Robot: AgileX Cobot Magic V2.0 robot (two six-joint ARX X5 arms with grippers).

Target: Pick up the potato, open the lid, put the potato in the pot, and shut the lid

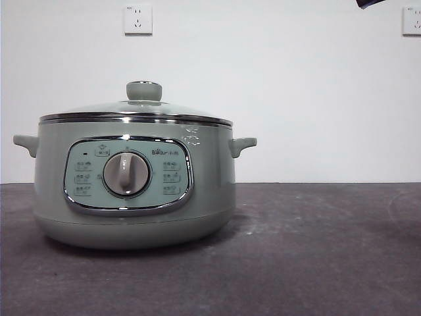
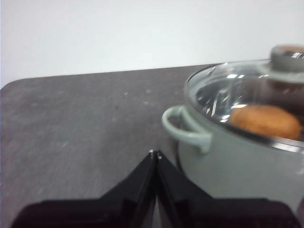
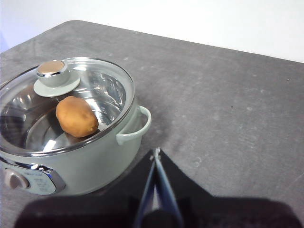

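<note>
Potato (image 3: pixel 76 116) was seen inside the pot (image 1: pixel 135 191), beneath the seated lid (image 1: pixel 135 108). Left gripper (image 2: pixel 155 154) and right gripper (image 3: pixel 156 152) were pressed closed, nothing held.

A: The pot (image 1: pixel 135 217) is looking like smooth plastic or enamel with a soft satin sheen, and its panel frame (image 1: pixel 129 209) is gleaming like polished chrome.

B: The lid (image 3: pixel 102 88) is showing clear, glossy glass, throwing bright reflections, and its rim (image 1: pixel 135 119) is shining like steel. Its knob (image 3: pixel 52 72) is looking matt and pale, with a brownish cap.

A: Through the glass the pot's inside is glinting like bare, mirror-bright metal.

B: The potato (image 3: pixel 76 116) is showing dull, smooth, faintly mottled skin.

A: The desk (image 1: pixel 316 250) is appearing dark, matt and slightly grainy, with pale scuffs. Each pincer is looking like matt black plastic.
</note>
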